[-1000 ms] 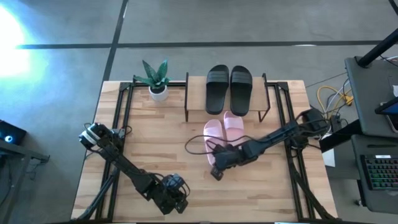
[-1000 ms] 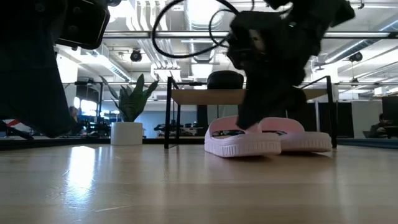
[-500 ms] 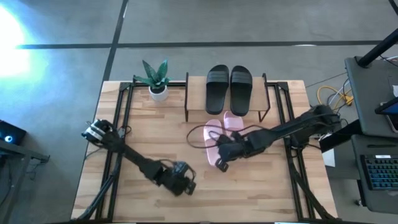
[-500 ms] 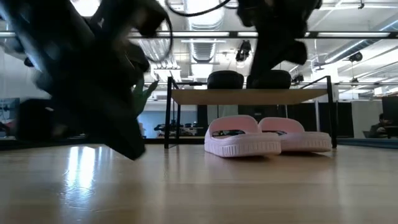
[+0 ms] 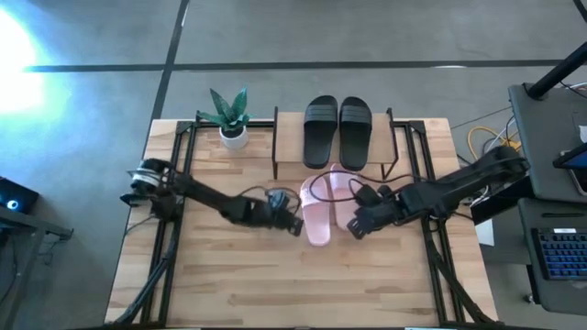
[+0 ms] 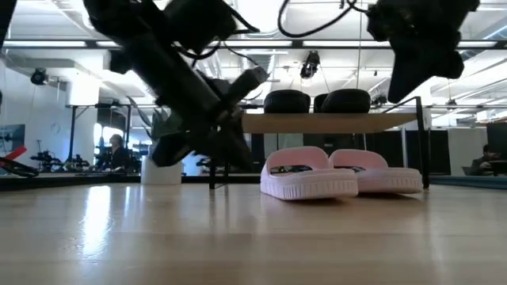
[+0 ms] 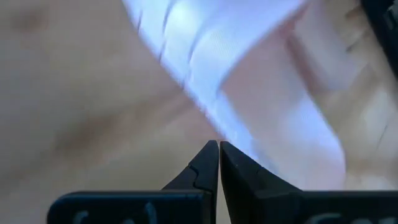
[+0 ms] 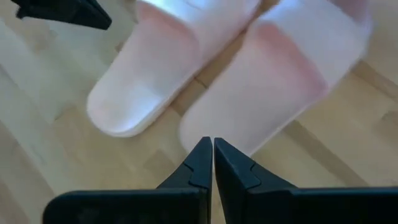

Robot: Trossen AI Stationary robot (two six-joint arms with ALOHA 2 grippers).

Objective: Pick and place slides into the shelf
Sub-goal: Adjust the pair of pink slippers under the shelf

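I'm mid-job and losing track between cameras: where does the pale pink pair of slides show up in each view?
High view: pink slides at table centre, just in front of the shelf, between both grippers.
Low view: pink slides right of centre, on the tabletop below the shelf board.
Left wrist view: one pink slide, blurred, fills the upper picture.
Right wrist view: both pink slides side by side ahead of the fingers.
Shared landmark: the shelf.

2 slides [image 5: 338,130] on shelf [image 5: 287,147], 2 slides [image 5: 317,213] before it
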